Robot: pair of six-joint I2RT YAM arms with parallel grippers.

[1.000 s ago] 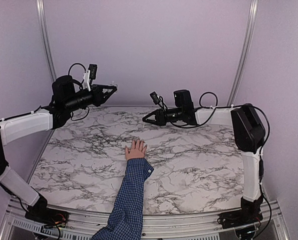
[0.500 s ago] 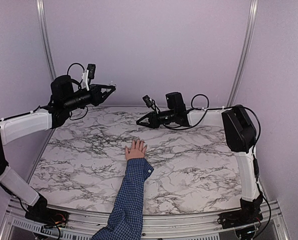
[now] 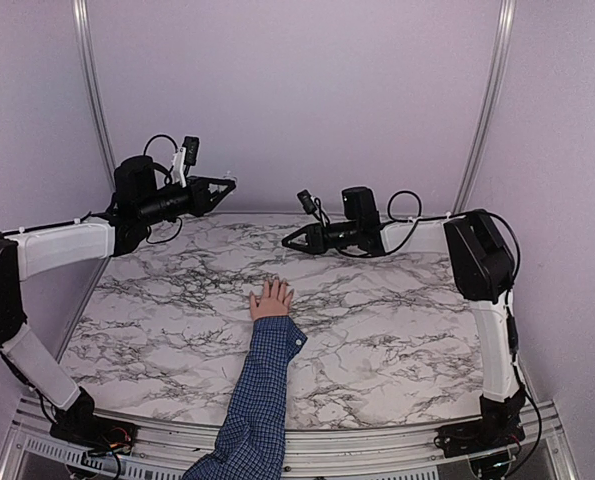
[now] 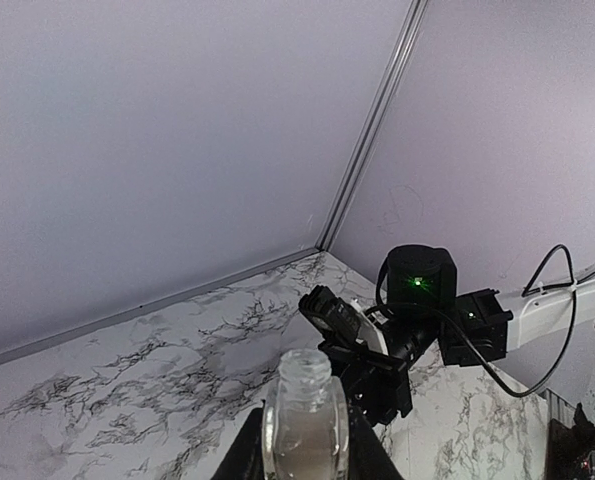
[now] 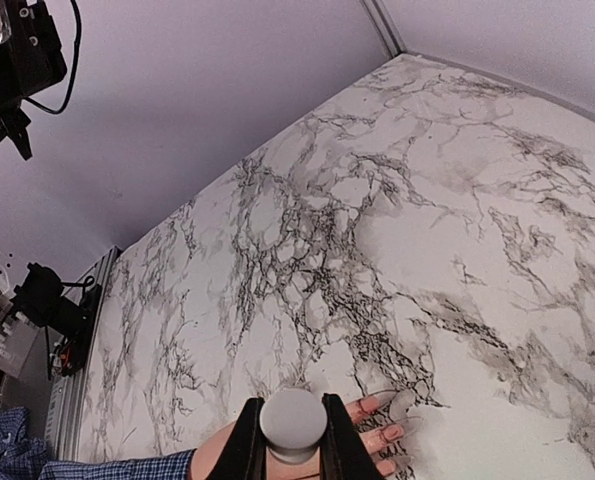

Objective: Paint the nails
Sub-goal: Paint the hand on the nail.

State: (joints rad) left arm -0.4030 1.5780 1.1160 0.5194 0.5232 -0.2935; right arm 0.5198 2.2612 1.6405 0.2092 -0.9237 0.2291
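Nearest, find the nails point(image 3: 275, 285) tipping a small hand point(image 3: 270, 301) laid flat on the counter point(image 3: 397, 320), with spread fingers pointing away from the bases and a blue checked sleeve point(image 3: 262, 390) running back to the near edge. Just beyond and higher, note the right end effector point(image 3: 287, 241) clamped on a round pale cap point(image 5: 293, 420), aimed leftward, with the nails below and slightly nearer than its tip; judged the closer arm by far. Farthest, up at left, see the left end effector point(image 3: 227, 183) pinched on an open clear bottle point(image 4: 305, 410), well apart from the hand.
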